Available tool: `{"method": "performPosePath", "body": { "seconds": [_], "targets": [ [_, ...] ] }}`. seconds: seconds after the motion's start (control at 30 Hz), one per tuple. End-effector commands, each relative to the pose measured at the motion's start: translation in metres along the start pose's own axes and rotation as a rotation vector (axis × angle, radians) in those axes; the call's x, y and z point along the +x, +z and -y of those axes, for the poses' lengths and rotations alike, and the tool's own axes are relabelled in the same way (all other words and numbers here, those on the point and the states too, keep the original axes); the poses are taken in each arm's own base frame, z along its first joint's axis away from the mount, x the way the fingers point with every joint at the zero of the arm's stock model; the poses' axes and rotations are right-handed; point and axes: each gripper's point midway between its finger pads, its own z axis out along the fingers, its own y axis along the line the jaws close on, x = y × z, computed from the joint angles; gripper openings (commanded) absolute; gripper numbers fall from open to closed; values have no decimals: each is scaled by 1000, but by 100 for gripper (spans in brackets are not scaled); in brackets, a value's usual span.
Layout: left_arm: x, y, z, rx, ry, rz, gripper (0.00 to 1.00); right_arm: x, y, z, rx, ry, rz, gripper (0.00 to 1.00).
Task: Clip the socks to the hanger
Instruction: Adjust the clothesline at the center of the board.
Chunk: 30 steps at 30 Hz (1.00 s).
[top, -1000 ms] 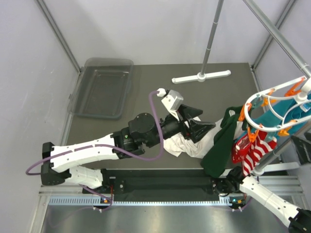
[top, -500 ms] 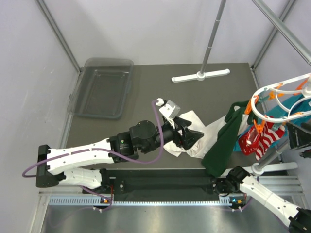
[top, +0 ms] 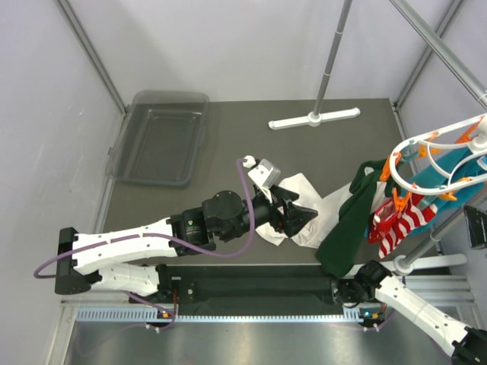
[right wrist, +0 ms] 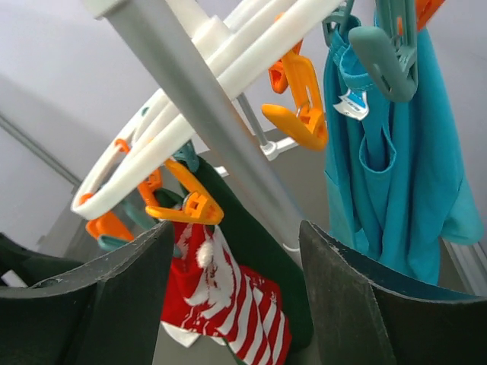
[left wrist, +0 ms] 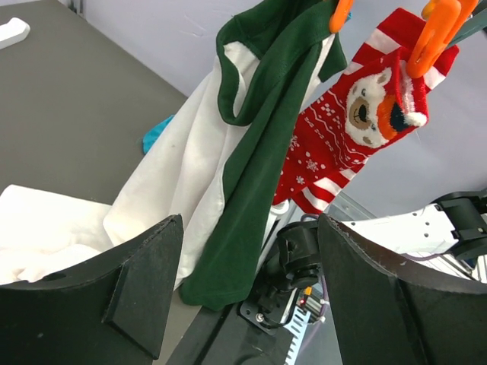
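Red sock [left wrist: 327,144] hangs clipped; left gripper [left wrist: 249,228] and right gripper [right wrist: 236,228] gape empty.
Looks soft, light: pinch the cuff [left wrist: 388,34] by its orange clip [left wrist: 437,34].

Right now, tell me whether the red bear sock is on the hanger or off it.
On. An orange clip bites the top of the red bear sock, which hangs free beside the dark green cloth.

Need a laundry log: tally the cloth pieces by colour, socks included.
Red socks: 2, overlapping
Green cloth: 1
White cloth: 1
Teal cloth: 1
Total: 5
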Motion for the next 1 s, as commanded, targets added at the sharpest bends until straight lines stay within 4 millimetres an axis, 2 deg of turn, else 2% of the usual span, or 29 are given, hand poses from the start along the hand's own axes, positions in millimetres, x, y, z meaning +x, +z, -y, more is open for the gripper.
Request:
{"method": "performPosePath", "body": {
  "seconds": [0.0,0.23,0.43,0.47,0.5,0.6,0.77,0.8,0.83,0.97],
  "targets": [
    [-7,-2,9,36,-28,20,76,15,17,8,74,-55,-42,67],
    [-4,-8,3,17,-42,15,75,25,43,23,241,-186,-38,68],
    [2,-6,1,10,-49,-1,75,28,57,20,212,-197,18,66],
    [3,-6,2,13,-52,-3,75,30,57,22,209,-187,24,63],
    [4,-6,3,16,-54,-7,75,28,58,23,211,-166,40,51],
    [8,-4,2,11,-61,-17,75,28,59,28,198,-122,58,27],
    [8,-5,1,5,-63,-17,74,32,68,24,107,-45,44,15],
    [8,-4,0,3,-62,-19,74,33,69,23,89,-37,39,11],
    [8,-4,0,-1,-64,-19,74,33,72,19,50,-23,29,1],
    [8,-5,-1,-6,-62,-18,74,36,78,5,-75,-24,1,0]
  ]
}}
